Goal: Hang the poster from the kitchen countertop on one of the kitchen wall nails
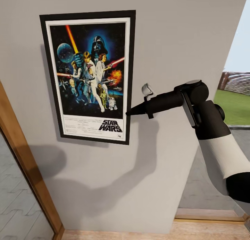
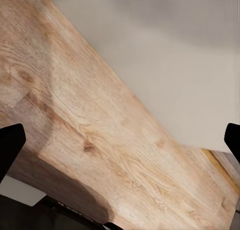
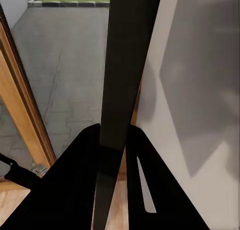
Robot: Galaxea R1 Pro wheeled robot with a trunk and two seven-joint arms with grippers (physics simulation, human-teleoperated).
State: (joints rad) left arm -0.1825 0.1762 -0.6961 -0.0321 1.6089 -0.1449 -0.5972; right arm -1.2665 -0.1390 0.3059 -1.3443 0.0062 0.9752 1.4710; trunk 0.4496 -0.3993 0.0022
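Observation:
The Star Wars poster (image 1: 88,73) stands upright in front of the grey wall (image 1: 180,35), with its white border and black frame showing. My right gripper (image 1: 130,112) reaches in from the right and is shut on the frame's right edge, near the lower corner. In the right wrist view the black frame edge (image 3: 127,60) runs between the two fingers (image 3: 75,185). No wall nail is visible; the poster covers that spot. The kitchen countertop is out of view. My left gripper (image 2: 120,142) hangs open over a wooden floor (image 2: 100,125), holding nothing.
A wooden door frame (image 1: 24,160) slants along the wall's left side, with paved ground behind it. To the right of the wall an opening shows a lawn (image 1: 236,106) and grey paving (image 3: 65,70). A wooden floor strip (image 1: 146,233) runs along the wall's foot.

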